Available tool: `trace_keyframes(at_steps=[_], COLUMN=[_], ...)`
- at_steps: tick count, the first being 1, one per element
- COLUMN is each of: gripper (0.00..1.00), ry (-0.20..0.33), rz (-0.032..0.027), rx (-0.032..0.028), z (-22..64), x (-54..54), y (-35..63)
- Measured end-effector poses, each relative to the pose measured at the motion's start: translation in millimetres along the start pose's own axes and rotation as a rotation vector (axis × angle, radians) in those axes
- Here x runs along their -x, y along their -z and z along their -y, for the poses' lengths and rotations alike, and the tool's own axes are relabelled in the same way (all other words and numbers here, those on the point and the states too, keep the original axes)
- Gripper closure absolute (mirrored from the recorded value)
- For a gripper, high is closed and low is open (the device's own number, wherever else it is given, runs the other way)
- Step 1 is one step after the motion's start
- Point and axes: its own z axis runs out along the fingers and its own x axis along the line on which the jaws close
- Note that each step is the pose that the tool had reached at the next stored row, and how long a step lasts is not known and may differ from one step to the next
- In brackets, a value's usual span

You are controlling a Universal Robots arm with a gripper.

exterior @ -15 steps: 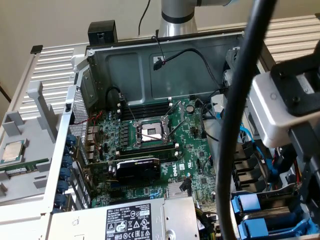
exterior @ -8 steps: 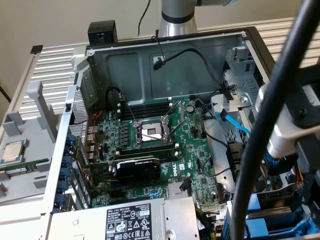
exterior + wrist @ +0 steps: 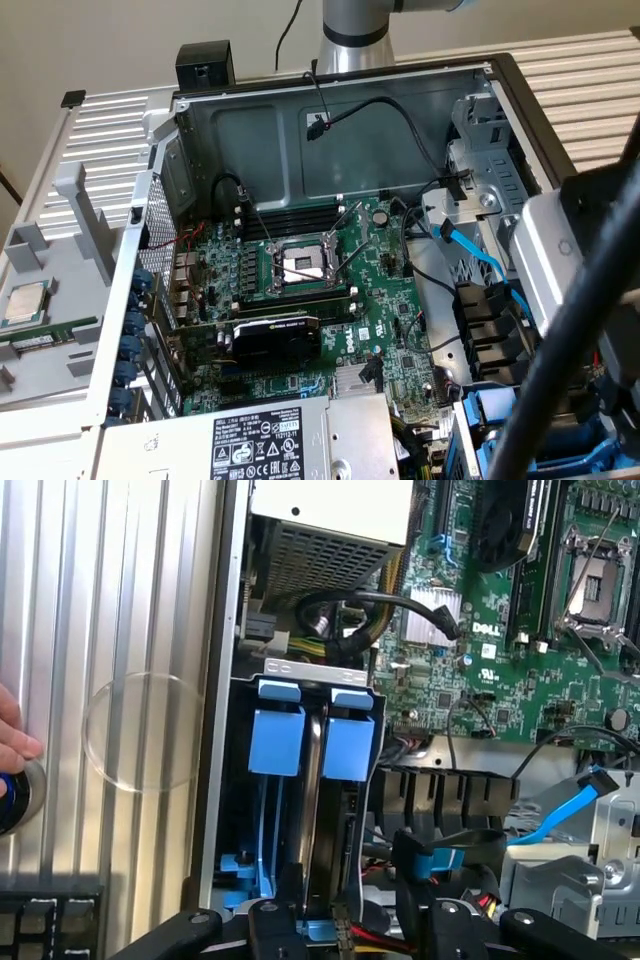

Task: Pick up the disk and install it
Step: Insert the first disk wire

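Where the disk (image 3: 350,748) sits: on edge in the drive bay (image 3: 310,668), straight ahead of the gripper (image 3: 360,930) and just past its tips. I take it to be the blue-framed unit closest to the gripper's centre line (its labelled face is hidden, so this is a judgement).
Weight: probably dense for its size, so it should hang heavy from a short grip.
Stiffness: the metal body is likely rigid, while the blue plastic frame probably flexes and its clips could snap.
Skin: the metal sides are likely smooth and slippery, and the plastic should give better purchase.
Fragility: likely sensitive to knocks and to twisting in the slot.
Where to hold: I would take it by the blue end tab facing the gripper, or across the two framed long edges, and keep off the flat faces.
Gripper: the jaws stand apart, and I can see nothing pinched between them.
Twin carrier (image 3: 277,738): stands just beside the disk, on the side away from the motherboard (image 3: 500,630).
Blue cable (image 3: 560,815): on the gripper's motherboard side, near the bay; a snag risk.
Surface (image 3: 110,600): ribbed metal beyond the case wall, with a person's hand (image 3: 12,742) at its edge, well apart from the gripper.
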Motion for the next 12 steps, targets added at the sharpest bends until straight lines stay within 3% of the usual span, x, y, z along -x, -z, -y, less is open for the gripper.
trace_keyframes(at_steps=[4, 9, 12], gripper=[0.51, 0.51, 0.51], ry=[-0.002, -0.003, -0.004], rz=[0.0074, 0.0246, 0.0284], rx=[0.0073, 0.0075, 0.0102], z=[-0.3, 0.1, 0.4], x=[-1.6, -5.2, -6.4], y=[-1.8, -1.4, -1.7])
